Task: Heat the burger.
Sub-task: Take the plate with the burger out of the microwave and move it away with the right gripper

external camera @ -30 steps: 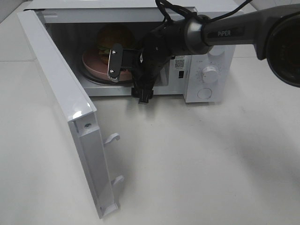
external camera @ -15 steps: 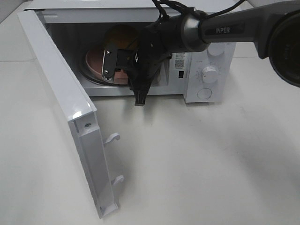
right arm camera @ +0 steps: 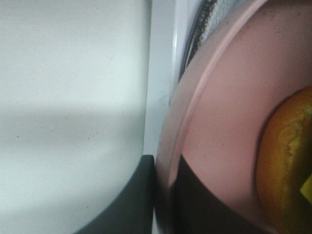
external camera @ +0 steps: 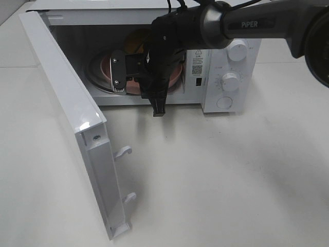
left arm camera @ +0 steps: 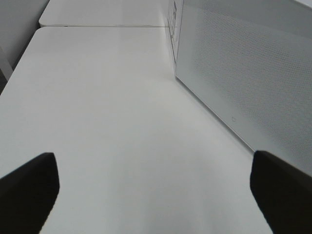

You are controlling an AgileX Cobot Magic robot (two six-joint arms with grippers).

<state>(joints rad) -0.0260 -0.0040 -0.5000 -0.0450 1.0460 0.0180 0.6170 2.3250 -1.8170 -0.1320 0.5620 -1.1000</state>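
Right gripper (right arm camera: 163,195) pinches smooth pink plate (right arm camera: 219,122) rim beside golden burger (right arm camera: 287,161); left gaping.

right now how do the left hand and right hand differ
The left hand is open, its fingers wide apart over bare table, holding nothing. The right hand is shut on the pink plate's rim, at the mouth of the open microwave. The left hand sits outside beside the microwave door. Both have dark fingers.
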